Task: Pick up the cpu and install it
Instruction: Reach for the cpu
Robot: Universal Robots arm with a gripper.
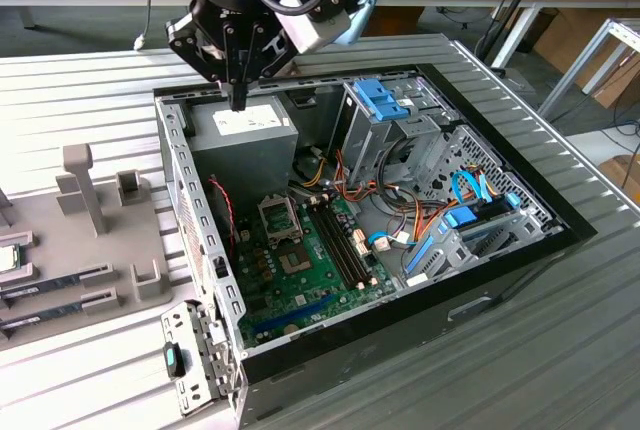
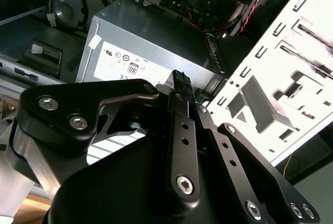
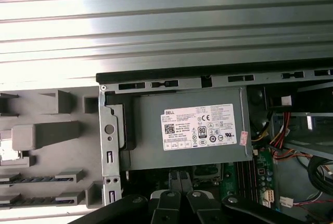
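A black gripper (image 1: 238, 100) hangs over the plain grey power supply (image 1: 245, 130) and its white label printed in black (image 3: 199, 126). Inside the black-rimmed computer case (image 1: 560, 240) the motherboard (image 1: 300, 260) shows deep green, crossed by black memory slots (image 1: 345, 245) and one blue slot (image 1: 290, 310). Bright blue latches (image 1: 380, 100) top the silver drive cage, beside orange, yellow and red wires (image 1: 350, 185) and a red-and-black twisted pair (image 1: 225, 210). The table (image 1: 450, 380) is pale silver-grey with long ribbed stripes; on the matt grey tray (image 1: 40, 220) the cpu (image 1: 6, 258) shows silver with a green rim
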